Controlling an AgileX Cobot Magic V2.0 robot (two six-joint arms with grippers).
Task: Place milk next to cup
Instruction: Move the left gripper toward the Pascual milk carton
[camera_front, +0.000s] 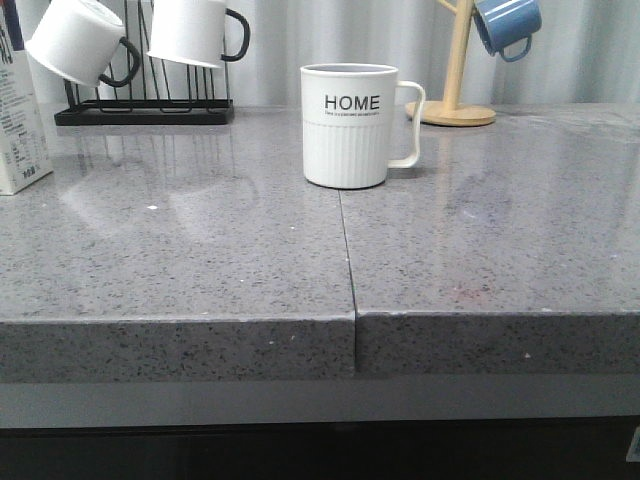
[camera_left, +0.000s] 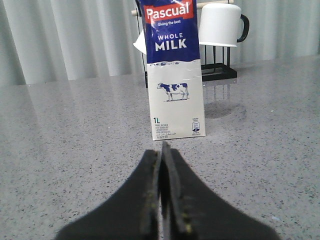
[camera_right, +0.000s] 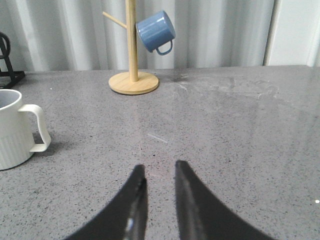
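Facing the table from the front:
Milk: tall white carton with dark blue printing, upright at the far left edge of the view, cut off by the frame.
Cup: white ribbed mug lettered "HOME", upright near the middle of the grey speckled stone table, squarish handle turned to the right.
Gap: well apart, bare table between carton and mug.
Background: black wire rack carrying smooth white mugs, wooden mug tree carrying a blue mug.
Arms: neither in sight from here.

Looking from the left wrist:
Left hand: black fingers pressed together, holding nothing.
Milk bearing: straight ahead of the fingertips, near but not touching; long axis vertical, cow picture and "WHOLE MILK" face turned toward the camera.
Judgement: spreading needed before closing round the carton's sides.

Looking from the right wrist:
Right hand: fingers slightly spread, a narrow gap, nothing between them.
Cup: at the edge of the view, off to one side of the fingers; carton not visible.
Judgement: left arm the nearer one for the carton, then carrying rightward toward the mug.
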